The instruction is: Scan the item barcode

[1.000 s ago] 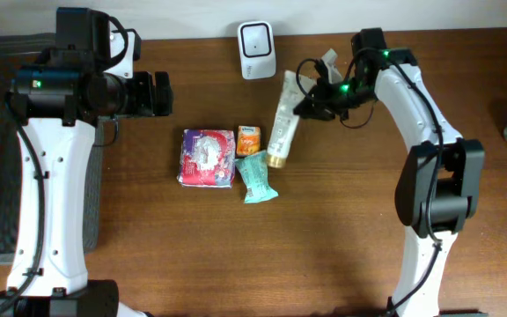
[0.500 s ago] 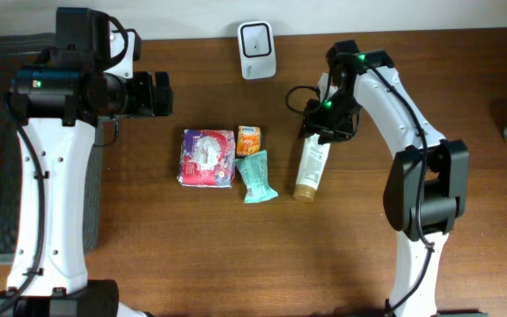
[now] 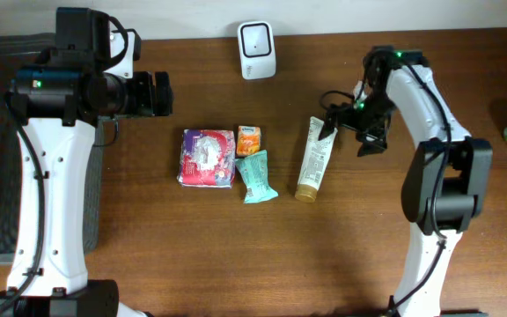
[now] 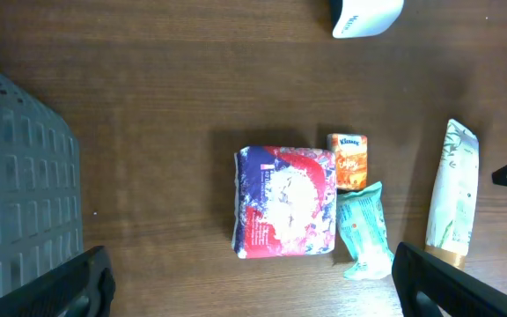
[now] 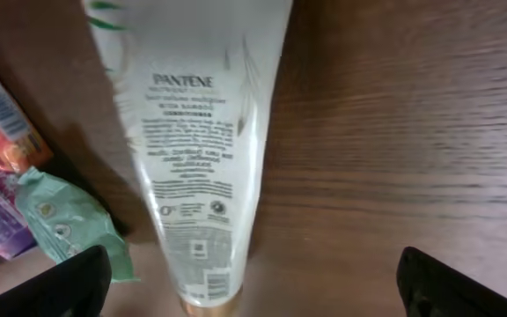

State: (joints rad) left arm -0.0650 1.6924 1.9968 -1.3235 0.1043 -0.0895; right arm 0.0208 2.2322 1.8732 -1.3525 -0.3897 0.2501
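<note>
I can't quite see into the grey basket (image 4: 25, 176) at left. The Pantene tube (image 3: 313, 158) lies flat on the tabletop (image 3: 236, 255), just beside my right fingers (image 5: 51, 286), spread wide, gripping nothing; left fingers (image 4: 60, 286) likewise, well apart.

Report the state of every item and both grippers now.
Pantene tube: lying flat, unheld, print up
scanner: nothing held before it
red-blue packet: lying flat
orange tissue pack: lying flat
teal pouch: lying flat
left gripper: jaws open, empty
right gripper: jaws open, empty

The wooden table (image 3: 236, 255) bears a tube (image 3: 313, 159), teal packet (image 3: 255, 176), tissue pack (image 3: 249, 140), red pouch (image 3: 207, 158) and perhaps a scanner (image 3: 257, 39).
</note>
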